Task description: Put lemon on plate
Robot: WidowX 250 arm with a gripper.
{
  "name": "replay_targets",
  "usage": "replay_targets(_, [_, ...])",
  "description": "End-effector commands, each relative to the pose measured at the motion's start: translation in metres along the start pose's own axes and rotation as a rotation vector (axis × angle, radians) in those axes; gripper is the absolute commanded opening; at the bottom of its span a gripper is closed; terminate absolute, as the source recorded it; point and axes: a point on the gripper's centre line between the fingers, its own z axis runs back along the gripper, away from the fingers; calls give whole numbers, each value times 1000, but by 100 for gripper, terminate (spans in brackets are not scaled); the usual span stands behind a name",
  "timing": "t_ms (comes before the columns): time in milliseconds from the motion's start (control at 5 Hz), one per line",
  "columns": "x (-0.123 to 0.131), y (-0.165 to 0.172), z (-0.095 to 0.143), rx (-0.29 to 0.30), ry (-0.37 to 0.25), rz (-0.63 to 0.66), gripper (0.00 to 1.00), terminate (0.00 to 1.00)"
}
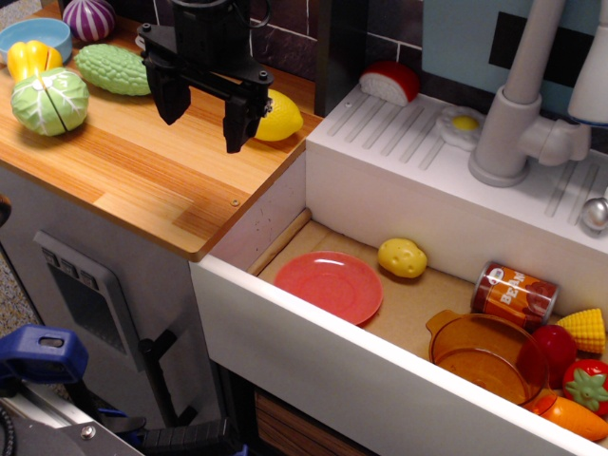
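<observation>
The bright yellow lemon (278, 116) lies on the wooden counter near its right edge, partly hidden behind my gripper's right finger. My black gripper (204, 116) hangs over the counter just left of and in front of the lemon, jaws open and empty. The red-pink plate (329, 285) lies flat on the sink floor at the left, below the counter edge, with nothing on it.
A dull-yellow potato (403, 257), an orange pot (482, 354), a can (514, 295), corn, strawberry and carrot lie in the sink. A cabbage (49, 100), a green gourd (113, 68), a blue bowl (32, 38) and a purple onion sit on the counter. A faucet (522, 104) stands at the right.
</observation>
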Motion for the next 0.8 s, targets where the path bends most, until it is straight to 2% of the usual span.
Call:
replay_targets(0, [0,0,0,0,0,0,100,0])
replay_targets(200, [2,-3,2,48,-83,-247,100,0])
replay_targets(400, [11,-2,-6,132,-155,-501,100,0])
replay_targets(600, [29,1,1,187,-221,-752,100,0])
